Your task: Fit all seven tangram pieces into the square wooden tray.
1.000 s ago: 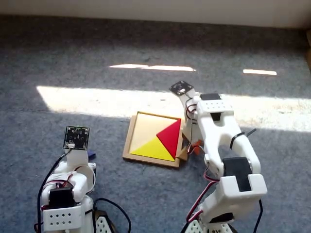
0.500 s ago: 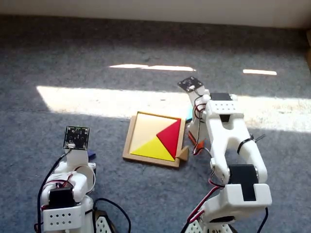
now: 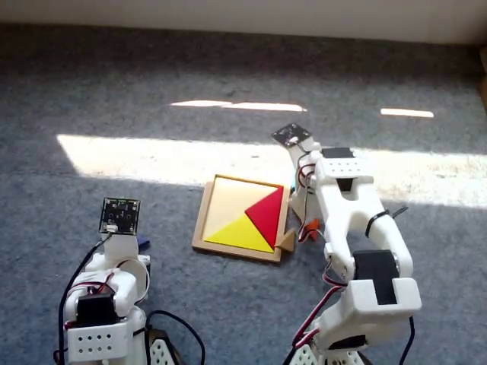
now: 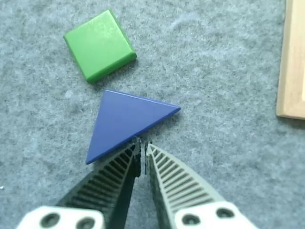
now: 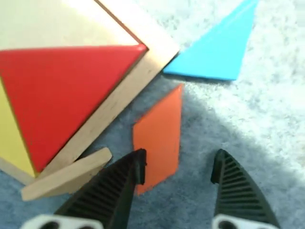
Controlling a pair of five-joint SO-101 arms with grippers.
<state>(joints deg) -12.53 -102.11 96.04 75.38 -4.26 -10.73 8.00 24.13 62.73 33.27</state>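
Note:
The square wooden tray (image 3: 204, 217) holds a red triangle (image 3: 268, 211) and a yellow triangle (image 3: 239, 232). My right gripper (image 5: 180, 164) hangs open over an orange parallelogram (image 5: 159, 136) lying on the carpet just off the tray's rim (image 5: 138, 81). A cyan triangle (image 5: 219, 47) lies beyond it. A tan wooden piece (image 5: 66, 174) rests against the tray's corner. My left gripper (image 4: 142, 143) is shut, its tips touching the edge of a blue triangle (image 4: 128, 121). A green square (image 4: 100, 45) sits just past that triangle.
Everything sits on grey carpet with a bright band of sunlight (image 3: 152, 160) behind the tray. The left arm (image 3: 106, 304) stays folded at the near left, well apart from the tray. The right arm (image 3: 350, 228) stands beside the tray's right edge.
The right arm swung out to the right, then came partly back toward the tray's right edge. The left arm and the pieces in the tray have not moved.

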